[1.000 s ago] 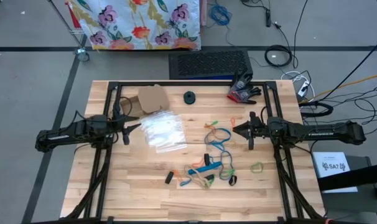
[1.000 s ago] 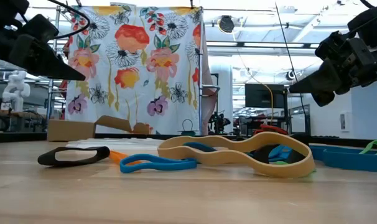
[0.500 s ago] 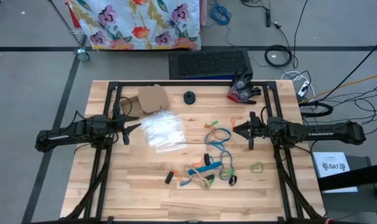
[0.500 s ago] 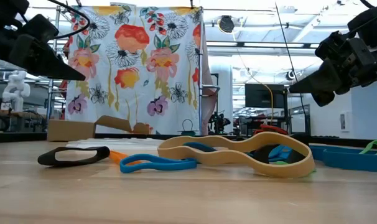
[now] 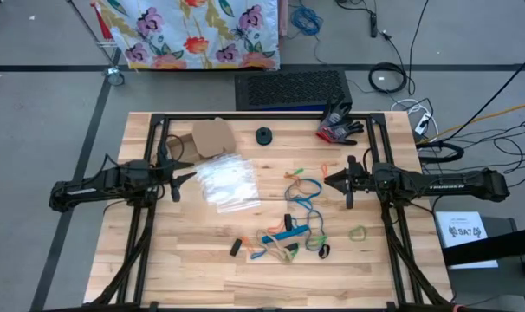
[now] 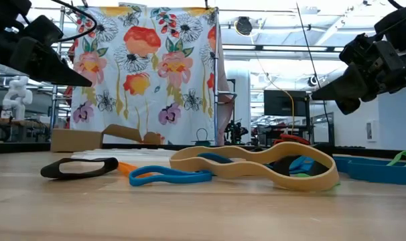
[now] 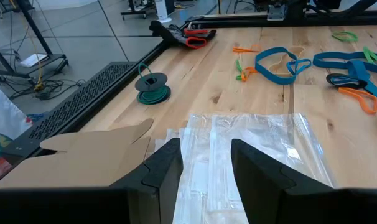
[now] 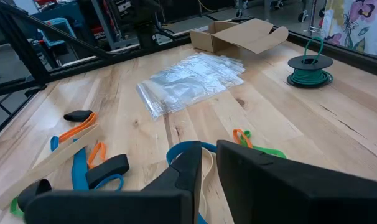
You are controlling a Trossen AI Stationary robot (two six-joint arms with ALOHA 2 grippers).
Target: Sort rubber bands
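Observation:
The rubber bands point(image 5: 293, 227) lie scattered flat on the wooden table right of centre: blue, orange, green, tan and black loops. In the low view a tan band point(image 6: 256, 165), a blue one point(image 6: 169, 176) and a black one point(image 6: 79, 167) show up close. My left gripper point(image 5: 188, 178) hovers open above the left edge of the clear plastic bags point(image 5: 226, 182), its fingers point(image 7: 167, 165) apart with nothing between. My right gripper point(image 5: 328, 181) hovers at the bands' right side, fingers point(image 8: 188, 168) all but together and empty.
A piece of cardboard point(image 5: 212, 134) lies at the far left, a green spool point(image 5: 264, 136) at the far middle, and black-and-red gloves point(image 5: 339, 127) at the far right. One green band point(image 5: 358, 232) lies apart near the right arm. Black frame rails point(image 5: 245, 114) border the table.

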